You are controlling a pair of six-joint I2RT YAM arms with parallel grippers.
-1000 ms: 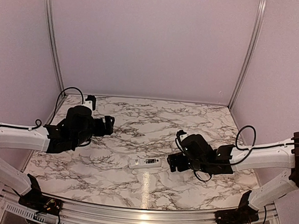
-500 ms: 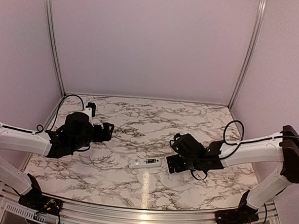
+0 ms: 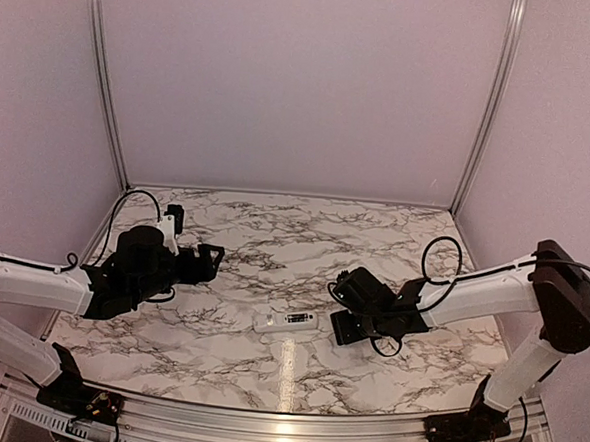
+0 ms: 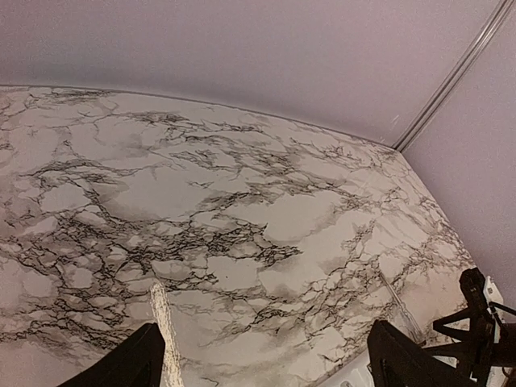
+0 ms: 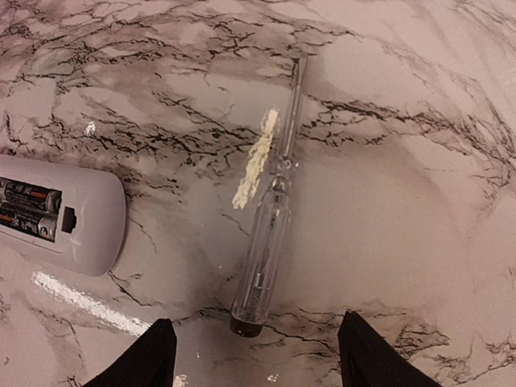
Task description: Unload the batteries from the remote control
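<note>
The right tool (image 5: pixel 255 321) stands with its fingers (image 5: pixel 145 355) apart, though not at their widest, and nothing is clamped between them. It hangs low over the counter (image 3: pixel 304 232), and the dark butt end of a clear pen-like stick (image 5: pixel 270 222) lies on the marble just ahead of the gap, not touched by either finger. The left tool (image 3: pixel 211 256) is spread wide and holds nothing. It is lifted over the left part of the counter, near the left edge, with only bare marble under it.

A second ago the right arm reached in flatter from the right edge. Since then its elbow has risen and swung inward, and its wrist has slid a little to the left, toward the middle of the counter. Its fingers have also drawn somewhat closer together. The left arm has pulled its wrist a touch toward the front edge. The remote has not shifted.

The remote control (image 3: pixel 289 321) lies flat near the front edge of the counter, about midway along it, just to the left of the right tool and apart from it. Its back is open, and the two batteries (image 5: pixel 29 208) sit side by side in the dark recess. The stick lies between the remote and the right edge, pointing toward the back of the counter
</note>
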